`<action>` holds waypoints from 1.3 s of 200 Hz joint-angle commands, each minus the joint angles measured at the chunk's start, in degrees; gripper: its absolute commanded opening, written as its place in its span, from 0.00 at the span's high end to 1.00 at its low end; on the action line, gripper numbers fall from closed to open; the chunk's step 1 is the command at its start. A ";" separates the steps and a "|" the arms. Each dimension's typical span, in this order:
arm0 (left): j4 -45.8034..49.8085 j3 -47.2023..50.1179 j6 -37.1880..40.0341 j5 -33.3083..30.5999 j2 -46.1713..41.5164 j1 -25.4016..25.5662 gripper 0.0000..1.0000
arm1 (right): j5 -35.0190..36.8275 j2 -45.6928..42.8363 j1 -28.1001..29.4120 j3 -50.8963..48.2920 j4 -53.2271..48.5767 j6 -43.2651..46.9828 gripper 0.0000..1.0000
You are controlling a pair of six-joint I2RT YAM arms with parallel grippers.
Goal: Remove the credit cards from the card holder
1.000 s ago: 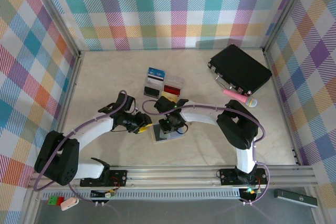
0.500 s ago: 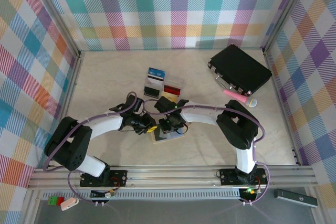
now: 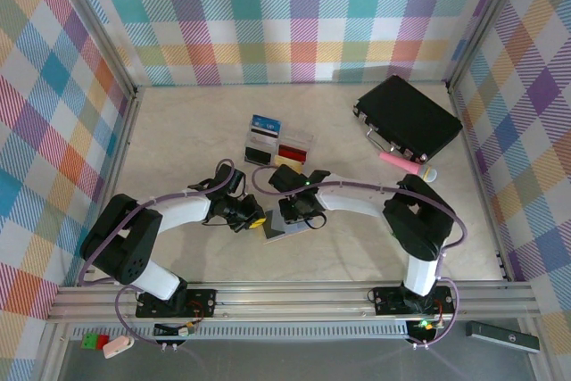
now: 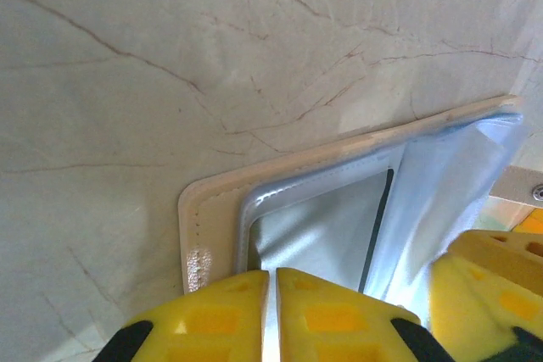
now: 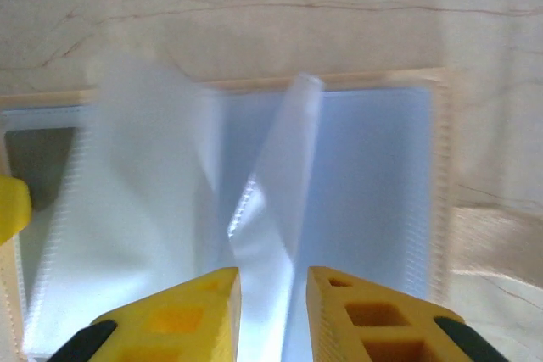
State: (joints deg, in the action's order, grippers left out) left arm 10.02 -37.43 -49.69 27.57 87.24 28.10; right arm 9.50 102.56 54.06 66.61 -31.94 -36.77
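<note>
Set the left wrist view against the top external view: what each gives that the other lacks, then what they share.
Left wrist: the card holder's stitched cream border and clear inner sleeve up close, the left gripper's jaws nearly closed on a thin pale edge. Top external: the black case, pink microphone and clear tray farther back. Shared: the holder open on the marble table, left gripper at its edge.

The setting is a robot test cell in a lab. A left arm (image 3: 169, 216) and a right arm (image 3: 357, 202) are bolted to an aluminium rail (image 3: 294, 296) at the near edge of a marble-patterned table (image 3: 178, 122). Plaid fabric panels (image 3: 294, 15) on metal posts (image 3: 94, 24) enclose three sides.
</note>
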 commanded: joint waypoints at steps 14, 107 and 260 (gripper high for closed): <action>3.79 -1.11 2.47 -1.41 1.53 0.56 0.87 | 5.81 -5.72 -2.48 -4.23 -1.91 -6.80 0.72; 7.65 -4.60 3.90 0.13 0.04 0.59 0.83 | -0.05 -9.63 -2.38 -4.55 2.05 -0.37 0.69; 11.67 2.11 5.64 3.89 -9.20 -18.27 0.65 | -6.57 11.54 8.08 12.66 -6.60 10.91 0.61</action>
State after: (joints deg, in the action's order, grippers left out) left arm 19.94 -35.66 -45.32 30.00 78.72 10.48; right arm 3.55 112.64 61.91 77.84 -35.51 -27.31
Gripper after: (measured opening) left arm 0.347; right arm 0.390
